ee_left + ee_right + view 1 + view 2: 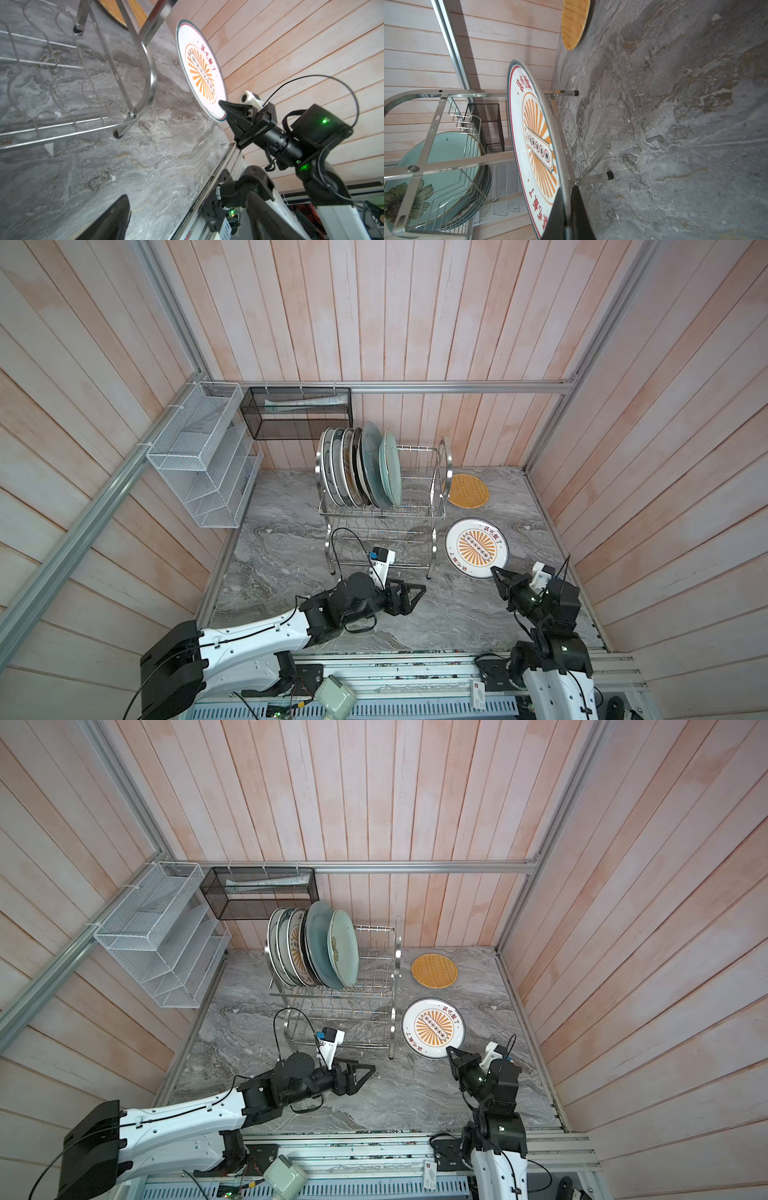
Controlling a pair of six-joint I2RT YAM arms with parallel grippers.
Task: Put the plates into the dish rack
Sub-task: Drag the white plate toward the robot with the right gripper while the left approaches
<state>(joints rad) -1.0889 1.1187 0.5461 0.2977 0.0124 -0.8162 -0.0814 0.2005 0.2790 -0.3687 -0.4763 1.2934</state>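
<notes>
My right gripper (496, 572) (568, 207) is shut on the near rim of a white plate with an orange sunburst (477, 548) (533, 133) (200, 70). It holds the plate tilted, right of the dish rack (440, 506) (392, 986). Several plates (365, 468) stand upright at the left end of the rack's upper tier, a pale green one (442, 158) nearest the free prongs. An orange lattice plate (468, 491) (574, 22) lies flat on the table to the right of the rack. My left gripper (417, 599) (187, 218) hangs open and empty in front of the rack.
A white mesh organiser (199, 464) and a black mesh basket (297, 412) hang on the back-left walls. Wooden panel walls close in three sides. The rack's lower tier (62, 124) holds wavy wire slots. An aluminium rail (415, 659) runs along the table's front edge.
</notes>
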